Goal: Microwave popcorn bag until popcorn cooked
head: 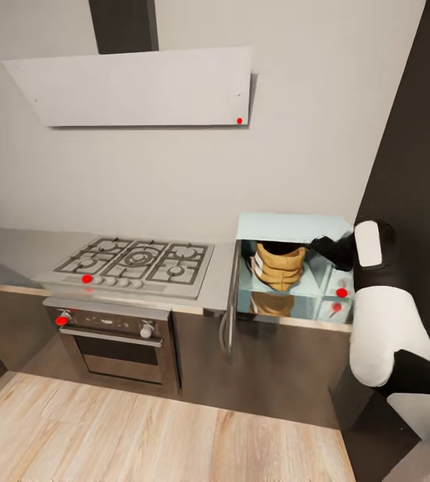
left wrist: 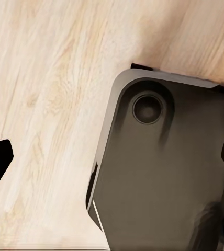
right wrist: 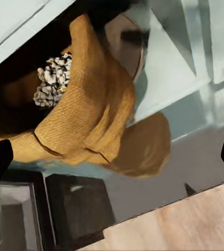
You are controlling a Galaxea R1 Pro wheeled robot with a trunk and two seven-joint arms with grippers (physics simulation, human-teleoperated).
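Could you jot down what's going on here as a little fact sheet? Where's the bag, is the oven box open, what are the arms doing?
Popcorn bag: inside the microwave, upright
Bag contents: pale popped kernels visible in its mouth
Microwave: mint-blue, on the countertop, door swung open
Right pincer: open, facing the bag, not gripping it
Left pincer: open, pointing at the wood floor
Gas hob: beside the microwave
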